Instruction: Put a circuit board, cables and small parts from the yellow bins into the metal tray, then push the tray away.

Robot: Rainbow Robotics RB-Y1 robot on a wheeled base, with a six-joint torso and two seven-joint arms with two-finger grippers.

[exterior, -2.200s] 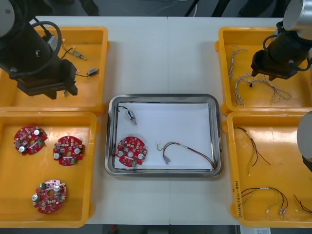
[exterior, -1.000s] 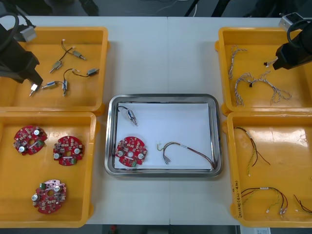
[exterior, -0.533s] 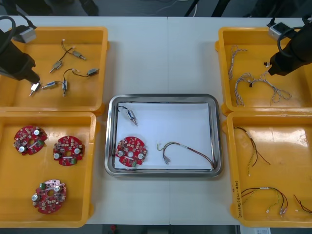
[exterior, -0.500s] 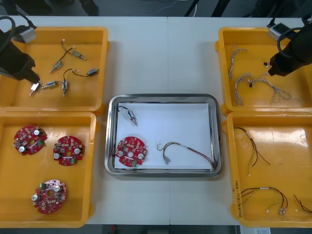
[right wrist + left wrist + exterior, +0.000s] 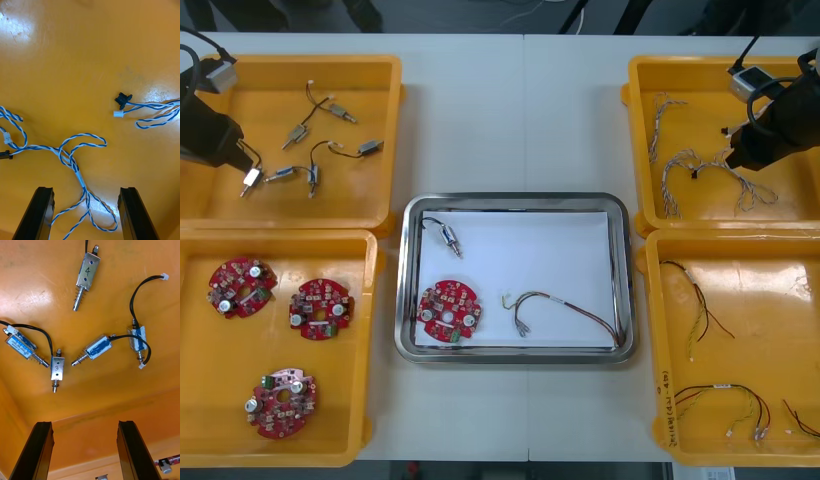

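Note:
The metal tray (image 5: 409, 280), white inside, holds a round red circuit board (image 5: 448, 311), a small metal part (image 5: 446, 236) with a black lead, and a red and yellow cable (image 5: 565, 306). My left gripper (image 5: 84, 423) hangs open above several small metal parts (image 5: 95, 350) in the far left yellow bin (image 5: 375, 70); its arm (image 5: 208, 128) sits at that bin's outer edge. My right gripper (image 5: 85, 189) is open over the far right bin (image 5: 638, 90), with a twisted blue and white cable (image 5: 80, 174) running between its fingers, untouched.
The near left bin (image 5: 370, 350) holds three more red circuit boards (image 5: 321, 308). Black and red-yellow cables (image 5: 695, 300) lie in the near right bin (image 5: 650, 400). More blue and white cables (image 5: 695, 165) are spread across the far right bin.
The left arm has drawn back toward the table's left edge, uncovering the small parts. The right arm has shifted to the right and slightly nearer over its bin. Tray contents are unchanged.

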